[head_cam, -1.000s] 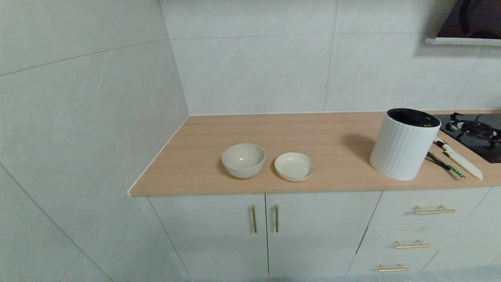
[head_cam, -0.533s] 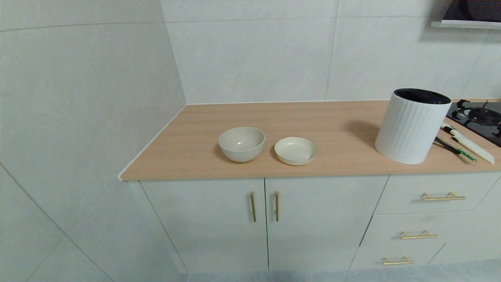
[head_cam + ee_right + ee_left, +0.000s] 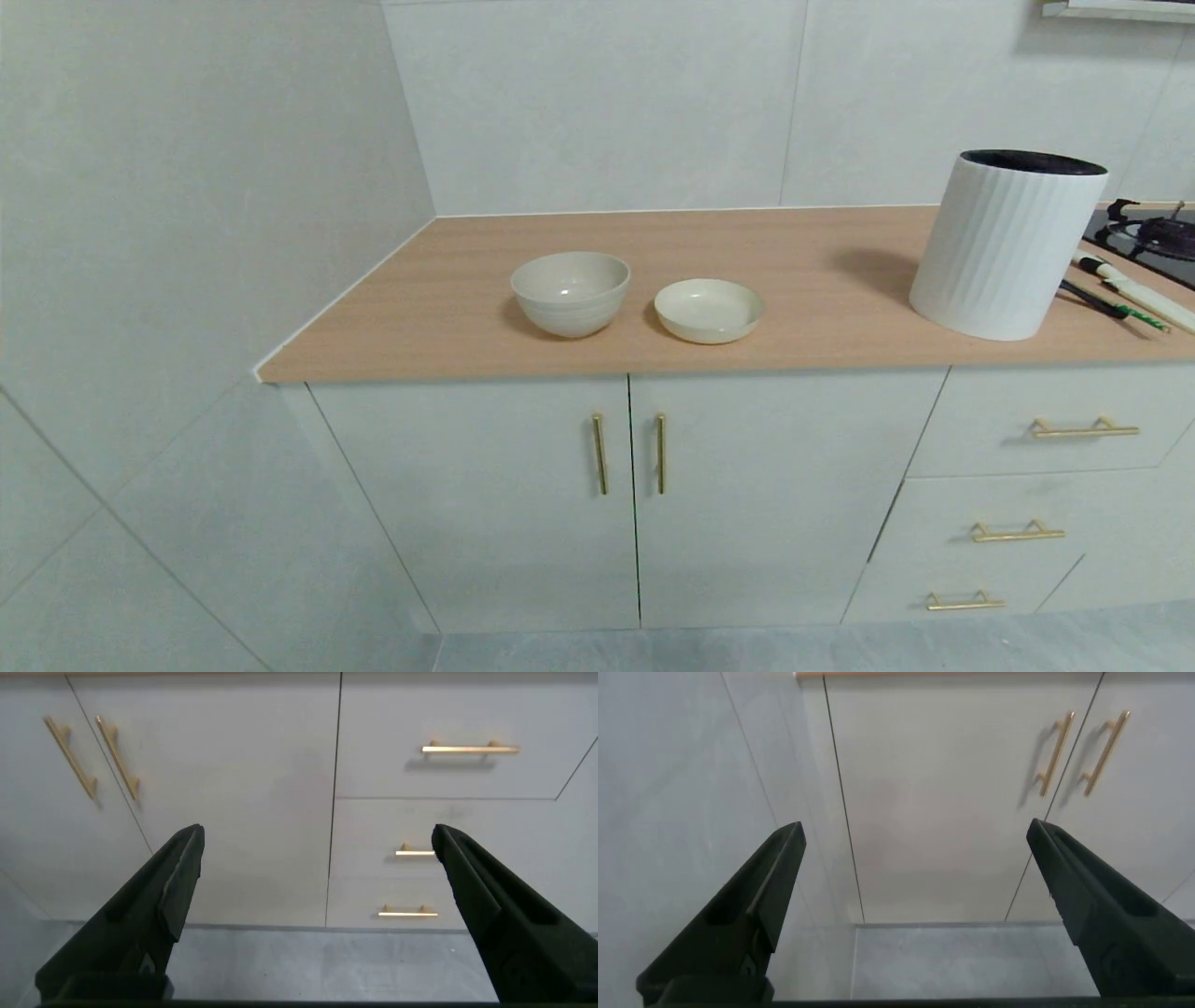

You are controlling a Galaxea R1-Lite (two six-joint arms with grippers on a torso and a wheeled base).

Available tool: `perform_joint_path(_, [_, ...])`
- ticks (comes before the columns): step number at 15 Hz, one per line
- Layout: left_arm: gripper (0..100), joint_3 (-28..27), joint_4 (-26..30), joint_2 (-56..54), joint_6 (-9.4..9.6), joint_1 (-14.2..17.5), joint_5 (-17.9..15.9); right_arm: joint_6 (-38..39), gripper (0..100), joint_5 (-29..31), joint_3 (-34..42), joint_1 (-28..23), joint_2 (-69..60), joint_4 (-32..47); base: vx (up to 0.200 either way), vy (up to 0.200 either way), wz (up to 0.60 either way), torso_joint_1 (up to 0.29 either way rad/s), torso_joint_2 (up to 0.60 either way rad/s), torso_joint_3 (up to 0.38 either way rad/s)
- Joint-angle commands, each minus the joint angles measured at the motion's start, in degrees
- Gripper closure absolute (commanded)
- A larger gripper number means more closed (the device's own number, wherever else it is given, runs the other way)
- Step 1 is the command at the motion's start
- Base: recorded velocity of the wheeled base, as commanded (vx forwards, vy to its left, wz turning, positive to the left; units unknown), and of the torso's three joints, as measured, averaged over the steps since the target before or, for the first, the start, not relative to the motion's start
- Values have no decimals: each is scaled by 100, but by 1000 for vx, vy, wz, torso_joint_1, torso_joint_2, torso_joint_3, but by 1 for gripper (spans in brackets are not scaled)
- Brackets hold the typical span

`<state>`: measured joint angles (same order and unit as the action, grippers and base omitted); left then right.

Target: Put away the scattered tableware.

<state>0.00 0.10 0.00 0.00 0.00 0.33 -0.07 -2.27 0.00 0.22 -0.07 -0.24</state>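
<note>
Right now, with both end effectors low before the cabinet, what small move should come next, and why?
Probably raise the left end effector toward the bowl: it hangs open, low before the cabinet doors, while the bowl and shallow dish sit on the countertop above.

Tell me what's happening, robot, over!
Left tool, right tool open, empty, facing cabinet fronts. Bowl, dish side by side on countertop, untouched. White canister well clear.

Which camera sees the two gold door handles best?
The head view. Both door handles show whole, straight up and in the middle of the picture, just under the counter. Each wrist view shows them too, but slanted and off in a corner.
</note>
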Motion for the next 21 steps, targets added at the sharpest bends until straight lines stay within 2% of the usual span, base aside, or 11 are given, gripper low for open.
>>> perform_joint_path(1, [0, 0, -1, 0, 0, 0, 2, -1, 0, -2, 0, 4, 7, -2, 0, 0, 0, -203, 491, 295])
perform_joint_path(13, [0, 0, -1, 0, 0, 0, 2, -1, 0, -2, 0, 4, 7, -2, 0, 0, 0, -147, 459, 310])
perform_joint_path(21, [0, 0, -1, 0, 0, 0, 2, -1, 0, -2, 0, 4, 7, -2, 0, 0, 0, -15, 71, 48])
